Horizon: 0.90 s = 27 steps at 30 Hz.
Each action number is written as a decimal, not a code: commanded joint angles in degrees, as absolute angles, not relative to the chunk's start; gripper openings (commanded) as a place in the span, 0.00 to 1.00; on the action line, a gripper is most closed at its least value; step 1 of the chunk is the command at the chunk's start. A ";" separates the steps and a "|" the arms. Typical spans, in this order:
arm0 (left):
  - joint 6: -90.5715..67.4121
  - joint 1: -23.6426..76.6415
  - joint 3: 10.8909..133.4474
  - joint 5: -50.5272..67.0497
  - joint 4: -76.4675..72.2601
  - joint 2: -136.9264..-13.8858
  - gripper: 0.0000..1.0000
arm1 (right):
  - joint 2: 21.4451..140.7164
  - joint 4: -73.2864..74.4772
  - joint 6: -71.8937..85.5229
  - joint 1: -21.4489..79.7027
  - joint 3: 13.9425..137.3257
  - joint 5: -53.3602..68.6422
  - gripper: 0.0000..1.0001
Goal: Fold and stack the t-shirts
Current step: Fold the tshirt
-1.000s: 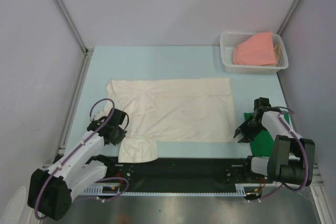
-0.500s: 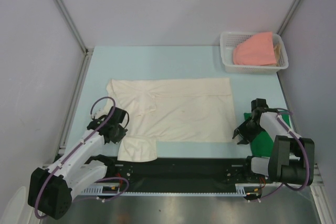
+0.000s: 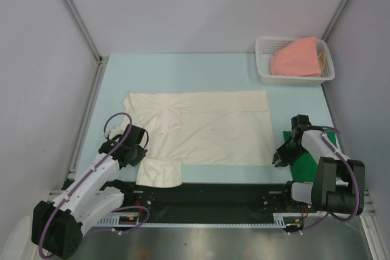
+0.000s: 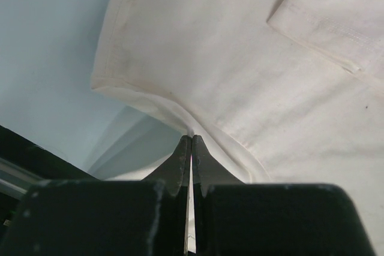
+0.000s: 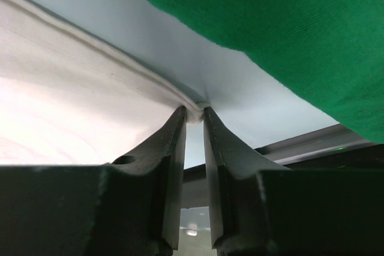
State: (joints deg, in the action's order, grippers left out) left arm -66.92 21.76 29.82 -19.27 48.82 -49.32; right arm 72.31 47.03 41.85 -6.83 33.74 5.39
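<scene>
The cream-white t-shirt [image 3: 207, 129] lies spread flat on the pale blue table, one sleeve at the near left. My left gripper [image 3: 139, 158] is shut on its near-left edge by that sleeve; the wrist view shows the fabric [image 4: 240, 58] pinched and lifted at the fingertips [image 4: 180, 154]. My right gripper [image 3: 279, 159] is closing on the shirt's near-right hem corner [image 5: 193, 112]. The dark green t-shirt [image 3: 308, 159] lies folded under my right arm and shows in the right wrist view [image 5: 288, 22]. The salmon-pink t-shirt [image 3: 297, 58] sits in the basket.
A white plastic lattice basket [image 3: 264, 65] stands at the back right corner. A black rail [image 3: 213, 194] runs along the table's near edge between the arm bases. Grey walls close in the left, back and right sides.
The left gripper has barely moved. The right gripper has barely moved.
</scene>
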 commanded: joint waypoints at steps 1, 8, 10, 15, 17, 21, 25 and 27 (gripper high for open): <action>-65.74 22.15 31.46 -20.39 48.95 -48.43 0.00 | 73.04 42.72 42.89 -6.42 31.82 4.83 0.21; -65.31 22.15 31.64 -20.48 49.31 -47.73 0.00 | 72.95 41.92 42.28 -6.68 31.64 5.80 0.05; -64.69 22.15 31.90 -20.65 49.74 -47.37 0.00 | 72.60 42.80 42.10 -6.68 32.16 6.15 0.00; -62.41 22.15 35.23 -22.24 51.59 -46.23 0.00 | 70.49 46.22 41.84 -5.89 35.76 5.28 0.00; -60.56 22.15 36.03 -22.41 50.90 -45.36 0.00 | 70.66 46.84 41.05 -5.36 37.00 4.84 0.00; -57.22 22.15 38.75 -22.24 48.70 -45.52 0.00 | 71.01 48.07 38.59 -4.40 40.07 2.99 0.00; -55.90 22.15 41.92 -23.38 48.43 -48.07 0.00 | 73.56 48.87 35.95 -4.22 45.33 1.85 0.00; -55.29 22.15 43.76 -23.73 46.94 -49.74 0.00 | 74.97 49.13 34.81 -4.22 47.01 1.58 0.00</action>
